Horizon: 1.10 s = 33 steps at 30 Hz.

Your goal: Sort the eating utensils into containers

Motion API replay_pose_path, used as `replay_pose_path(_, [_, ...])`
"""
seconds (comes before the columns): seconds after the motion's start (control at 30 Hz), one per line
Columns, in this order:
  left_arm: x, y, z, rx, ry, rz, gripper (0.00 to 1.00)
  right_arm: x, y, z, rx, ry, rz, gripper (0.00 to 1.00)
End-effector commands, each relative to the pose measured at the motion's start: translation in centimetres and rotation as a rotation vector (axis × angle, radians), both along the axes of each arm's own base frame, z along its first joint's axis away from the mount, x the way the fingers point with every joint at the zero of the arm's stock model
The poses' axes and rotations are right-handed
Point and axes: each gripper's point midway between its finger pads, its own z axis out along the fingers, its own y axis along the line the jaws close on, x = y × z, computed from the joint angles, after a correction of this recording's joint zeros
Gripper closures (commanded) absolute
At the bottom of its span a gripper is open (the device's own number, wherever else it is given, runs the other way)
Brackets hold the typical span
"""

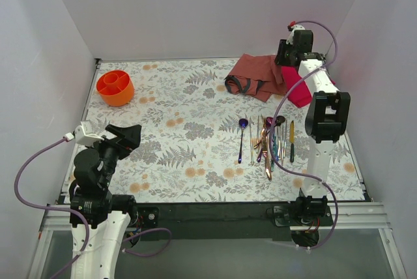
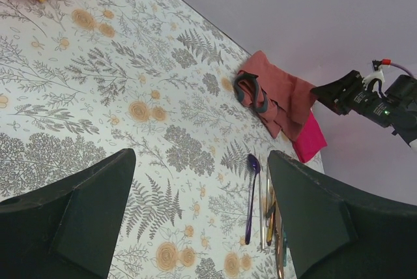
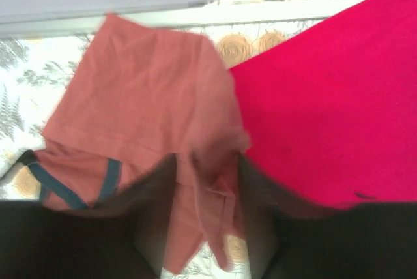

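Observation:
The eating utensils (image 1: 268,141) lie in a tight row at the table's front right: a blue-purple spoon (image 1: 242,139) on the left, rose-gold and silver pieces in the middle, and a yellow-handled knife (image 1: 291,137) on the right. The spoon also shows in the left wrist view (image 2: 251,194). My left gripper (image 1: 130,138) is open and empty at the front left, far from them (image 2: 199,161). My right gripper (image 1: 285,55) is at the back right, its jaws closed on a fold of a rust-red cloth pouch (image 3: 143,109), seen blurred.
An orange divided bowl (image 1: 115,87) stands at the back left. The rust-red pouch (image 1: 257,73) with a dark strap and a magenta cloth (image 1: 300,90) lie at the back right. White walls enclose the floral table.

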Motion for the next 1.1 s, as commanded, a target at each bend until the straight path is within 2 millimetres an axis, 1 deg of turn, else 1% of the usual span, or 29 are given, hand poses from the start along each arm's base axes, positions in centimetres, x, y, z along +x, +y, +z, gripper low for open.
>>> replay_pose_path(0.0, [0.4,0.1,0.5,0.026,-0.007,-0.003,0.16,-0.5,0.8,-1.9,0.044,0.055,-0.03,0.34])
replay_pose_path(0.03, [0.3,0.2,0.7,0.028,-0.01,0.001,0.16,-0.6,0.8,-1.9,0.025,0.054,-0.035,0.27])
replay_pose_path(0.07, [0.2,0.2,0.8,0.029,-0.012,0.002,0.16,-0.7,1.2,-1.2,0.0,0.045,-0.036,0.22])
replay_pose_path(0.1, [0.2,0.2,0.8,0.03,-0.015,0.004,0.16,-0.8,1.1,-0.8,-0.044,0.034,-0.038,0.22])
replay_pose_path(0.13, [0.2,0.2,0.8,0.027,-0.015,0.006,0.16,-0.8,1.6,-0.6,-0.061,0.026,-0.027,0.22])
replay_pose_path(0.17, [0.2,0.3,0.9,0.026,-0.019,0.009,0.16,-1.0,3.1,0.2,-0.076,0.01,-0.006,0.22])
replay_pose_path(0.23, [0.2,0.3,0.8,0.026,-0.013,0.009,0.16,-1.2,4.8,0.3,-0.082,0.001,0.035,0.22])
replay_pose_path(0.27, [0.2,0.3,1.0,0.025,-0.017,0.011,0.16,-1.3,7.0,0.2,-0.063,-0.006,0.095,0.23])
replay_pose_path(0.3, [0.3,0.3,1.0,0.022,-0.011,0.01,0.16,-1.4,8.3,-0.2,-0.048,-0.003,0.141,0.23])
replay_pose_path(0.33, [0.2,0.2,1.1,0.02,-0.011,0.008,0.16,-1.4,9.2,-0.6,-0.042,0.0,0.157,0.25])
replay_pose_path(0.37, [0.2,0.2,1.2,0.018,-0.011,0.004,0.16,-1.3,10.3,-1.5,-0.04,0.008,0.174,0.25])
replay_pose_path(0.47, [0.2,0.1,1.6,0.018,-0.008,-0.002,0.16,-0.8,11.7,-2.8,0.029,0.027,0.145,0.27])
replay_pose_path(0.5, [0.2,0.1,1.5,0.018,0.0,-0.001,0.16,-0.7,11.6,-2.6,0.042,0.021,0.125,0.27])
replay_pose_path(0.57, [0.1,0.1,1.7,0.015,0.0,0.001,0.16,-0.1,11.0,-1.0,0.048,-0.042,0.064,0.26])
replay_pose_path(0.6, [0.0,0.2,1.6,0.016,0.006,0.006,0.16,-0.3,10.8,-1.2,0.05,-0.042,0.05,0.25])
replay_pose_path(0.63, [-0.1,0.2,1.7,0.018,0.004,0.007,0.16,-0.2,9.9,-0.2,0.022,-0.069,-0.001,0.24])
replay_pose_path(0.67, [-0.1,0.3,1.7,0.015,0.005,0.009,0.16,-0.3,9.4,0.2,-0.007,-0.08,-0.025,0.23])
replay_pose_path(0.7, [-0.3,0.3,1.9,0.015,0.002,0.013,0.16,-0.7,8.6,-0.2,-0.034,-0.073,-0.064,0.23])
replay_pose_path(0.73, [-0.4,0.4,2.0,0.017,-0.002,0.015,0.16,-1.0,6.9,1.4,-0.08,-0.104,-0.146,0.21])
replay_pose_path(0.77, [-0.5,0.3,2.1,0.013,-0.004,0.014,0.16,-1.2,6.7,2.0,-0.097,-0.124,-0.153,0.2])
replay_pose_path(0.8, [-0.6,0.3,2.2,0.016,-0.008,0.012,0.16,-1.5,6.7,1.9,-0.103,-0.128,-0.138,0.19])
replay_pose_path(0.83, [-0.5,0.9,2.3,0.02,-0.009,0.046,0.16,-1.5,8.0,2.4,-0.072,-0.143,-0.065,0.19])
replay_pose_path(0.87, [-0.5,1.0,2.4,0.021,-0.011,0.051,0.16,-1.3,9.1,2.4,-0.059,-0.148,-0.005,0.19])
replay_pose_path(0.9, [-0.5,1.1,2.5,0.021,-0.014,0.054,0.16,-1.1,10.1,2.1,-0.038,-0.142,0.05,0.19])
replay_pose_path(0.93, [-0.5,1.1,2.5,0.021,-0.012,0.056,0.16,-0.6,11.8,1.2,0.0,-0.127,0.126,0.19])
replay_pose_path(0.97, [-0.6,1.1,2.7,0.022,-0.017,0.053,0.16,-0.7,12.2,0.0,0.013,-0.085,0.131,0.19])
replay_pose_path(1.0, [-0.6,1.1,2.8,0.024,-0.017,0.053,0.16,-0.8,13.0,-0.9,0.04,-0.058,0.164,0.19])
replay_pose_path(1.03, [-0.6,1.1,2.9,0.027,-0.016,0.051,0.16,-0.5,13.7,-2.6,0.06,-0.018,0.185,0.19])
replay_pose_path(1.07, [-0.7,1.1,3.3,0.025,-0.022,0.051,0.16,-0.5,14.0,-3.6,0.081,0.009,0.184,0.19])
